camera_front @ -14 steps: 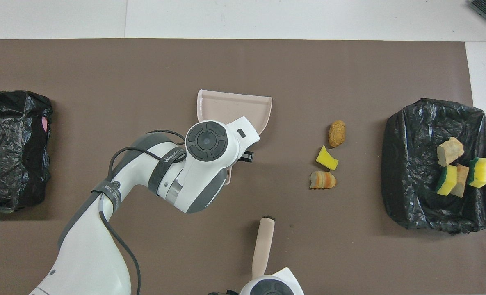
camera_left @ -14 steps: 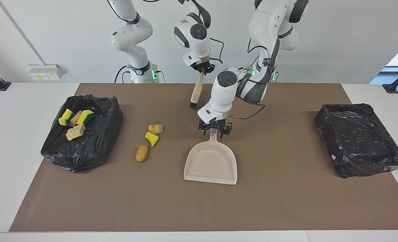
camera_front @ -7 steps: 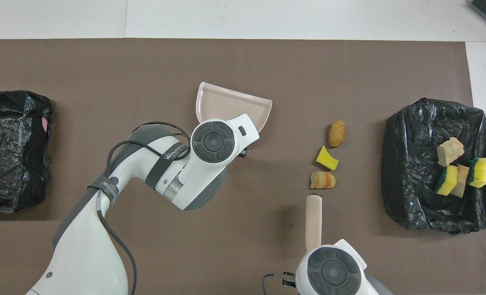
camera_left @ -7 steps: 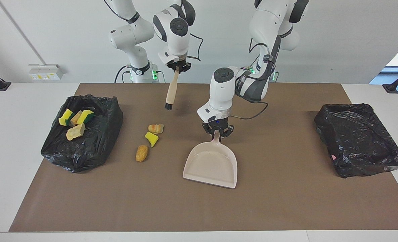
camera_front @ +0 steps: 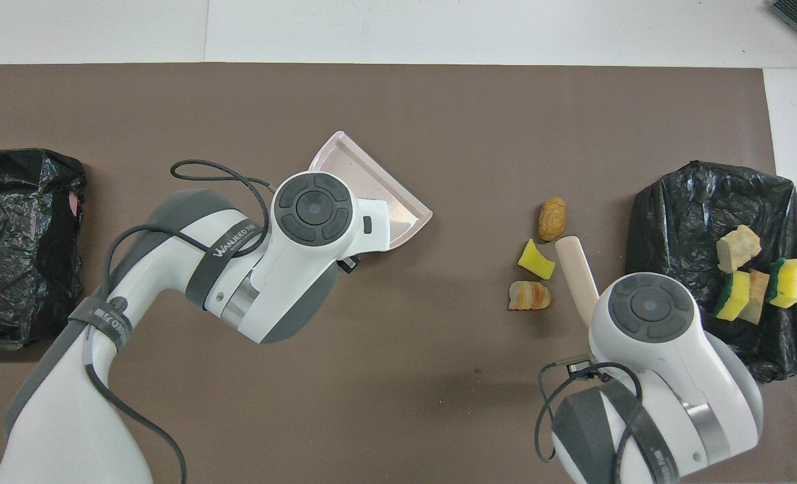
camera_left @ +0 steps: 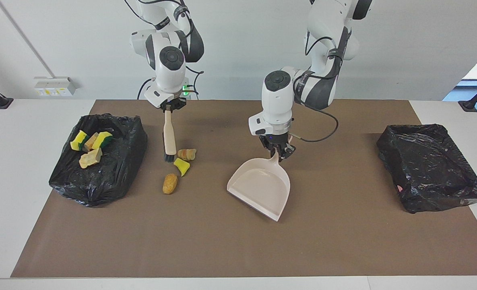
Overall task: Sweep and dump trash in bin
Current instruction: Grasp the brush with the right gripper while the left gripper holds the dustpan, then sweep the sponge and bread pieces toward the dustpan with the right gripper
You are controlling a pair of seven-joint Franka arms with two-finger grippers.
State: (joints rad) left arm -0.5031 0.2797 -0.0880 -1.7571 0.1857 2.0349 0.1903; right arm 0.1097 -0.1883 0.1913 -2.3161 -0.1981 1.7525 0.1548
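- Trash: you have three loose bits on the worktop, a striped bread [camera_left: 186,154], a yellow sponge [camera_left: 181,166] and a brown nugget [camera_left: 170,183], lying in a short row that runs away from the robots, bread nearest them.
- Four more bits [camera_left: 90,148] already lie on the bin [camera_left: 101,177] at the right arm's end; a second bin [camera_left: 429,173] sits at the left arm's end, well apart.
- Your right gripper [camera_left: 168,108] is pinched on the brush [camera_left: 168,139] handle; the brush slants well forward, bristles low, just beside the bread, between the row and the near bin.
- Your left gripper [camera_left: 277,152] is pinched on the dustpan [camera_left: 262,186] handle; the pan is tilted and turned, one corner of its mouth low over the mat [camera_left: 343,241], mouth facing away from the robots, not toward the trash.
- The key relation: row lies between brush and pan, so the sweep should run from the bin side toward the pan, across the row's long axis.
- You likely need the pan's mouth turned to face the row and its lip flat on the mat first.
- Open mat between row and pan gives room; the near bin's wall is close to the brush, so keep the backswing short.
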